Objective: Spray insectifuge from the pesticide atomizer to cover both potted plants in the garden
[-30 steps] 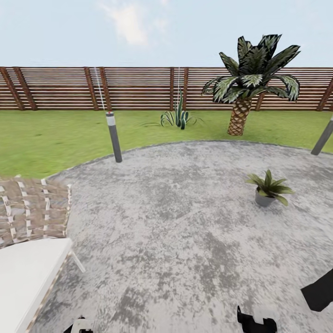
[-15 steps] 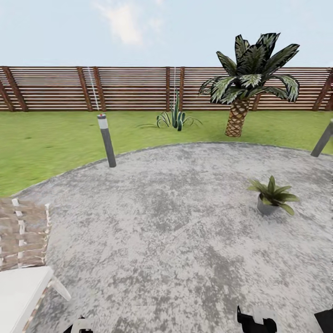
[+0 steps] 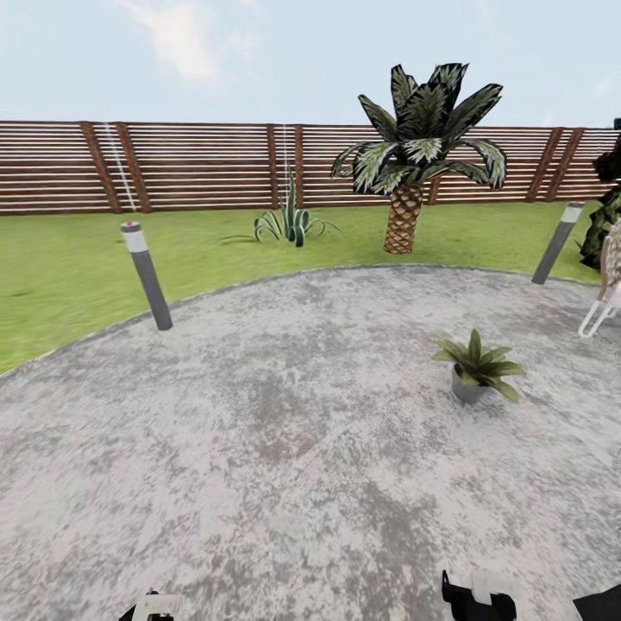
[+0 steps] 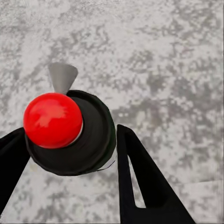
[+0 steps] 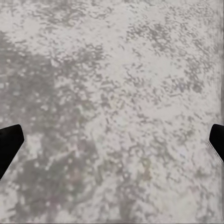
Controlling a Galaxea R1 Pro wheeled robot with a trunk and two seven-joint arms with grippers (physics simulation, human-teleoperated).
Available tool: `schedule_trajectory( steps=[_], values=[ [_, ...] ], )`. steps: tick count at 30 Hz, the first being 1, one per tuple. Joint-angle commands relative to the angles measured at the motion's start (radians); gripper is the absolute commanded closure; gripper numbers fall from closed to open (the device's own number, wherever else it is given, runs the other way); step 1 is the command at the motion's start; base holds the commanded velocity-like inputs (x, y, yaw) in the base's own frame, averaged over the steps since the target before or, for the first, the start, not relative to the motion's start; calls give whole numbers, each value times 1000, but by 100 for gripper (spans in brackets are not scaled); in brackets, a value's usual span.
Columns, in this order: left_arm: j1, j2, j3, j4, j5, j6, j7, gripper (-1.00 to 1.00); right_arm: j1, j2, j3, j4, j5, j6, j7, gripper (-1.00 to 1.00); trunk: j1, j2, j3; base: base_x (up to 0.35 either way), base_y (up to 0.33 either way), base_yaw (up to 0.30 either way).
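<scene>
Left wrist: atomizer (image 4: 70,133) btwn gripper (image 4: 70,154) fingers.

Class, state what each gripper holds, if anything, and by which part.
The left gripper grips the atomizer by its black body, below the red top. The right gripper is open, holding nothing.

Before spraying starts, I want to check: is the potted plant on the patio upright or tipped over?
Upright: the potted plant stands on its pot base on the patio, leaves spreading upward.
</scene>
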Motion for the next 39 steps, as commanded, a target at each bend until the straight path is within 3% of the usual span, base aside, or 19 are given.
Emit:
schedule_trajectory(
  steps=[1, 39],
  values=[
    [0, 0, 1, 0, -1, -3, 1, 100, -1, 0, -7, 1, 8, -3, -3, -100, 0, 0, -1, 339, 0, -260],
    [0, 1, 1, 0, -1, -3, 1, 100, -1, 0, -7, 1, 7, -3, -2, -100, 0, 0, -1, 339, 12, -261]
  ],
)
